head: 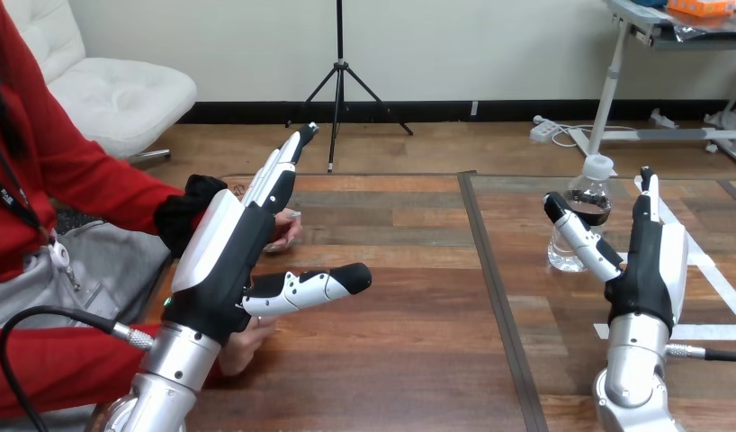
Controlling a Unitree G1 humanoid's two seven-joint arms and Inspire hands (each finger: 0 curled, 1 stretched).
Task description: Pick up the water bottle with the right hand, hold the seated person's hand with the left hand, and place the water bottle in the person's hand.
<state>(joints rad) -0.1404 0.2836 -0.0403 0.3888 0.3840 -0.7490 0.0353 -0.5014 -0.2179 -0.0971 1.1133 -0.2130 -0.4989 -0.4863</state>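
A clear water bottle [584,214] with a white cap stands upright on the right half of the wooden table [409,297]. My right hand [650,261] is open just right of it, fingers straight and pointing away, thumb reaching across the bottle's front. I cannot tell whether the thumb touches the bottle. At the left, my left hand [222,256] is open and raised on edge, with straight fingers and the thumb stretched to the right. One of the person's hands [287,229] lies on the table behind it, mostly hidden. Another hand of the person [246,340] shows below my palm; contact is unclear.
White tape strips [711,270] mark the table's right side near the bottle. A dark seam [490,279] runs down the table between its two halves. The person sits at the table's left edge.
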